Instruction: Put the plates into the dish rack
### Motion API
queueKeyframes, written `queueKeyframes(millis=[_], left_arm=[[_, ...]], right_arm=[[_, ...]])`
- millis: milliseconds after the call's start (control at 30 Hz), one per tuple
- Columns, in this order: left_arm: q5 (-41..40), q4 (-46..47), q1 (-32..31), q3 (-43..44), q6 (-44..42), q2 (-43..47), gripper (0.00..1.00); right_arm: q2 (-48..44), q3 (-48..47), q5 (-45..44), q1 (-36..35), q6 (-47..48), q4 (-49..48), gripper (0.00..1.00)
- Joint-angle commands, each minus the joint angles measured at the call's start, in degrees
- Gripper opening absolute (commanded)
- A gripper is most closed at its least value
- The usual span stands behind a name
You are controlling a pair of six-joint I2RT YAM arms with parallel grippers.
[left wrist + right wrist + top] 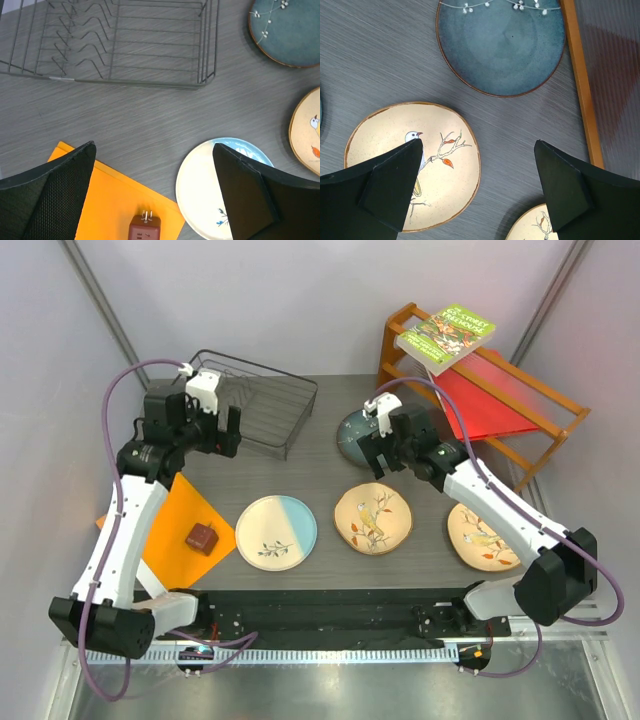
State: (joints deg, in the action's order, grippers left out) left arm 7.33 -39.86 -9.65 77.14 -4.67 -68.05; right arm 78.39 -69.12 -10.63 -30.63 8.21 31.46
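Observation:
The black wire dish rack (250,400) stands empty at the back left and shows in the left wrist view (125,45). Four plates lie flat on the table. The cream and light-blue plate (276,532) (210,190) is at the front. One tan bird plate (372,517) (445,180) is at the centre and the other (480,537) (532,227) at the right. The dark blue-grey plate (350,435) (502,45) is partly hidden by my right arm. My left gripper (220,432) (153,146) is open and empty beside the rack. My right gripper (380,455) (478,141) is open and empty above the table between the plates.
An orange wooden shelf (500,390) at the back right holds a green book (445,335) and a red sheet (480,405). An orange paper (180,530) with a brown plug adapter (201,537) lies at the front left.

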Motion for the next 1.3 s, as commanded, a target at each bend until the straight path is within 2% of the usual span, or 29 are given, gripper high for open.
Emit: queueKeyframes(millis=[0,67,100,133,233,267,433,500,633,833,1100,1267], left_arm=[[-2.94,5.83,-0.63,1.17,2.73,-2.69,1.00],[0.20,5.68,-1.25,4.30,0.12,-7.41,0.99],[9.27,3.49,-1.42,6.85,-3.21,-9.36,1.00],[11.19,-0.45,-1.86,8.97,-7.94,-11.90,0.99],[11.04,-4.59,-3.18,17.93,-8.69,-20.96,0.99],[9.64,-5.23,-4.05,22.65,-8.61,-25.33,0.97],[4.28,-6.29,-5.82,32.79,-7.38,-34.94,0.83],[4.36,-6.29,-6.69,36.04,-7.64,-38.71,0.83],[4.18,-6.82,-8.54,38.96,-7.99,-43.82,0.73],[4.00,-5.85,-11.00,42.28,-6.85,-50.50,0.66],[2.16,-5.41,-13.90,46.61,-7.38,-57.54,0.65],[-0.03,-5.32,-14.34,47.84,-7.81,-60.18,0.59]], right_arm=[[-0.26,-2.95,-0.79,0.05,0.57,-2.37,1.00],[-0.52,-3.39,-0.18,-0.04,2.59,-2.46,1.00],[-0.69,-3.47,0.26,-0.04,4.52,-2.37,1.00],[-0.69,-3.56,1.57,-0.04,5.67,-2.37,1.00],[0.18,-4.26,2.46,-0.04,7.09,-2.63,0.98],[0.71,-4.44,2.37,-0.04,7.00,-2.72,0.98],[0.45,-4.53,2.64,-0.04,8.49,-2.37,0.98],[-0.34,-3.83,2.81,-0.04,9.02,-2.20,0.98],[-1.13,-2.34,2.72,0.05,9.46,-2.11,0.98],[-1.40,-1.28,3.25,1.36,9.55,-1.84,0.97],[-1.05,-1.02,5.01,4.18,9.02,-1.32,0.96],[-0.69,-0.84,5.71,5.49,8.58,-1.32,0.96]])
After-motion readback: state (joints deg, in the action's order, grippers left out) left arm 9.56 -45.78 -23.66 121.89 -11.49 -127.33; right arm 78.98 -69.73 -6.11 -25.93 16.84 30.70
